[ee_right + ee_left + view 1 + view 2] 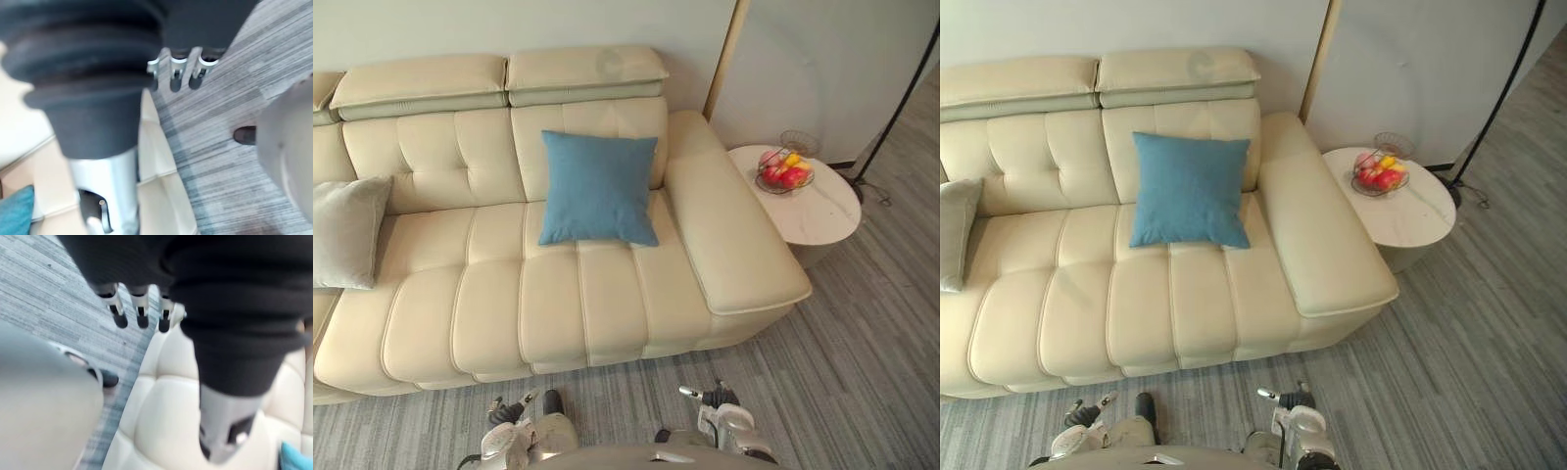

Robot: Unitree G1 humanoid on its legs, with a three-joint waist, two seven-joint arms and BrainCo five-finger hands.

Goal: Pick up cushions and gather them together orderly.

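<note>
Left hand: low over the floor in front of the sofa, fingers straight, holding nothing.
Right hand: low on the other side, fingers relaxed, empty.
Grey cushion: on the seat at the sofa's left end.
Blue cushion: leaning on the backrest near the right armrest, well apart from the grey cushion.
Tabletop: round, beside the armrest, carrying a fruit basket.

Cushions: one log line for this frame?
blue cushion: against sofa back | grey cushion: sofa's left end, apart | left hand: open, empty | right hand: open, empty | gathered: not yet
</note>
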